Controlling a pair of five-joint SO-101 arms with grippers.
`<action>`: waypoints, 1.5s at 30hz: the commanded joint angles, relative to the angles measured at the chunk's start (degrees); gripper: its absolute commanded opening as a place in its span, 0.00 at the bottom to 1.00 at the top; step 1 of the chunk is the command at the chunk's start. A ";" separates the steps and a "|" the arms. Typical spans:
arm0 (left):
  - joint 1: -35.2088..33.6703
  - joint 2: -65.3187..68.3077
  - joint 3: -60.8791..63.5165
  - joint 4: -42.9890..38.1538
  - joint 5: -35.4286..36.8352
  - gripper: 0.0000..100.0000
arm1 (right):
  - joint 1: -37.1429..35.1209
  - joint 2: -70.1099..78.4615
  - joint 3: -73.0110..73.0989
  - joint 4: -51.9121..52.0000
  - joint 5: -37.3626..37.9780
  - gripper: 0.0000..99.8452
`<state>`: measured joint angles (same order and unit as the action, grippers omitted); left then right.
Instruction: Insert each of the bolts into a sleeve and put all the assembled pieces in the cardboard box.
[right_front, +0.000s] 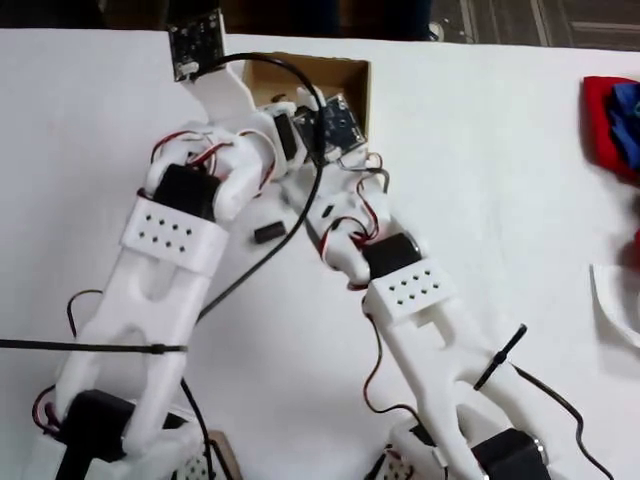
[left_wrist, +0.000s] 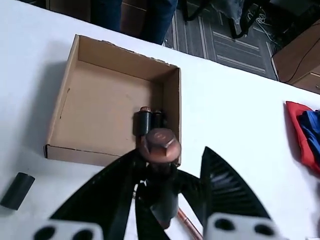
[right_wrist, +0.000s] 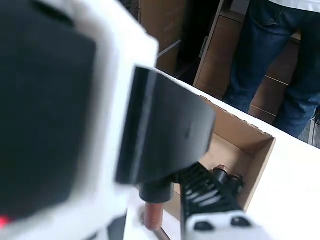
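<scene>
White table (right_front: 500, 200) carries an open cardboard box (left_wrist: 100, 110) near its far edge, with two finished pieces (left_wrist: 149, 120) lying in one corner. Left gripper (left_wrist: 172, 155) hangs by the box's near wall, fingers clamped on a copper hex bolt (left_wrist: 159, 144) seated in a black sleeve (left_wrist: 165, 200), seemingly ready to drop in. Right gripper (right_wrist: 172, 197) sits alongside; its grip cannot be told. One spare sleeve (left_wrist: 17, 190) lies on the table.
</scene>
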<state>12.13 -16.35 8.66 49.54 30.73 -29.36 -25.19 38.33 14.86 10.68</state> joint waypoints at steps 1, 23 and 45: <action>0.00 -0.79 -3.47 0.26 0.09 0.19 | 0.66 -3.74 -0.97 -1.36 -0.26 0.02; -2.73 -7.74 -3.21 -0.44 -6.86 0.20 | 0.66 -3.74 -0.97 -1.36 -0.26 0.02; -14.24 -7.74 0.48 -6.86 2.73 0.09 | 9.19 -2.15 -4.04 3.38 -10.29 0.02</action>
<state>-1.58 -21.80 9.36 44.88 33.01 -23.21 -25.10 38.33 16.26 1.63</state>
